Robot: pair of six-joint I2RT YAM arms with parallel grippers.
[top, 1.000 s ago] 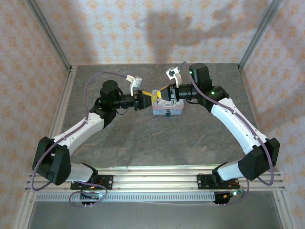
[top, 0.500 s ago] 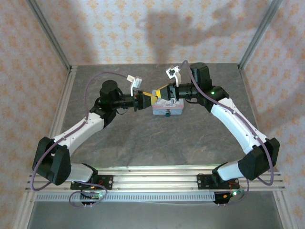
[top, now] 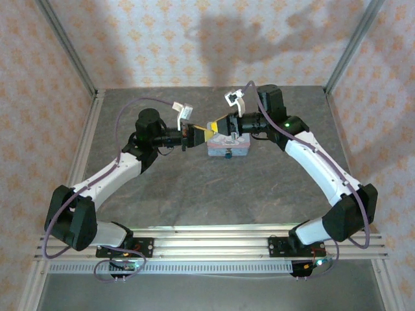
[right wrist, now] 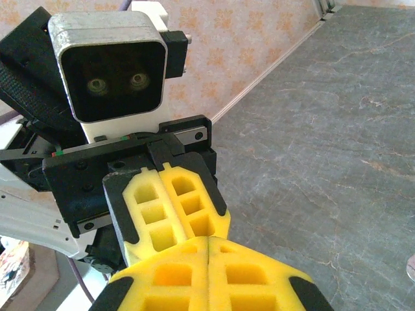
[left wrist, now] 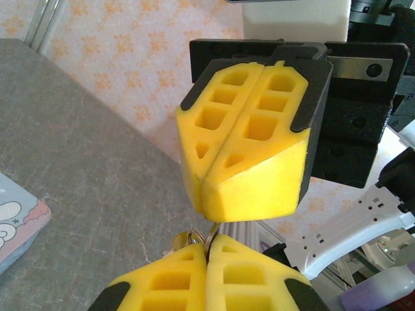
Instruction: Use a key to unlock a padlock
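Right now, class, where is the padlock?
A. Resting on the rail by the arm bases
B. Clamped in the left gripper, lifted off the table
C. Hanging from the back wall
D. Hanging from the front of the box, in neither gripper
D: the padlock hangs from the clasp on the front of the box, while the left gripper and the right gripper, both shut, meet tip to tip high above the table.

The table (top: 194, 188) is a grey, stone-patterned slab. A box stands on it in the far middle, its pale-marked lid up and bare surface all round it. Aluminium rails (top: 214, 234) run along the near edge.
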